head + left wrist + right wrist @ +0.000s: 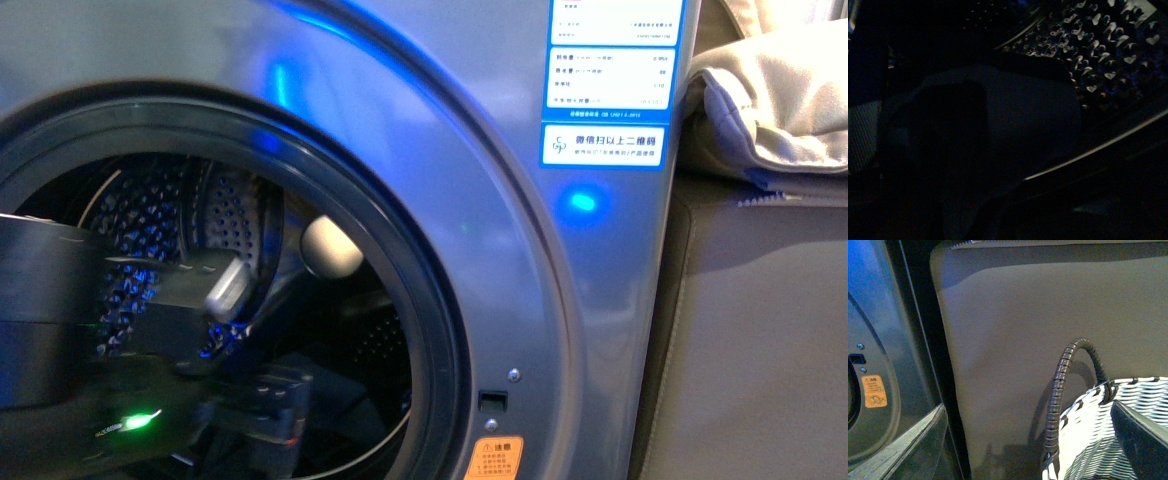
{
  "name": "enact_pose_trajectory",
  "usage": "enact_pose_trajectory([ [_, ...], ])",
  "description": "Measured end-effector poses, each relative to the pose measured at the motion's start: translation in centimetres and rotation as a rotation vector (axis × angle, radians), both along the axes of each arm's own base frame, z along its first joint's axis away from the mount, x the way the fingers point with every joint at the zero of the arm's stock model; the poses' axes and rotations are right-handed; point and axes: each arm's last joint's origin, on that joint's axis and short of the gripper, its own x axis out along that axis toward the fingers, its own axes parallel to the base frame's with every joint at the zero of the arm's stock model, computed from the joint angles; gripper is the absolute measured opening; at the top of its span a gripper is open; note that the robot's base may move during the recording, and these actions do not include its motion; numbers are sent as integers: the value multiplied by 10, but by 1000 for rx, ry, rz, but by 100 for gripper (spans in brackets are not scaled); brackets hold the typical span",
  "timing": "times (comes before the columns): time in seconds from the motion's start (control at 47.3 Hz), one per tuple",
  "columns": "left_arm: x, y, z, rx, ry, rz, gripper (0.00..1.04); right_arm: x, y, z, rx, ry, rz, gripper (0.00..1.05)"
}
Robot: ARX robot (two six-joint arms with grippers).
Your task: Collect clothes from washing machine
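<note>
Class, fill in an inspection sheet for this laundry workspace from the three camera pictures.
Surface: nothing seen.
Job's things: washing machine, door open; dark garment lying in the drum.
Clutter: woven basket; beige fabric.
Grippers: left gripper inside the drum, state unreadable; right gripper open, empty, by the basket.
Cables: nothing seen.
Surroundings: grey cushion beside the machine.

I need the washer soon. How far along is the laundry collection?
Door's open and the left arm reaches into the washing machine drum. The clothes lie inside, grasp unclear in the dark. Left: lifting them out into the basket.
</note>
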Motion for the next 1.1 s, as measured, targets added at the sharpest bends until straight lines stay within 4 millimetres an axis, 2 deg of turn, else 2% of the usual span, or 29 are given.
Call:
enact_pose_trajectory([
  [0.359, 62, 10, -16, 74, 53, 69, 98, 0, 0, 0, 0, 0, 0, 97],
  [0.676, 98, 7, -17, 90, 72, 89, 98, 0, 0, 0, 0, 0, 0, 97],
  [1.099, 132, 2, -31, 95, 113, 88, 98, 0, 0, 0, 0, 0, 0, 97],
])
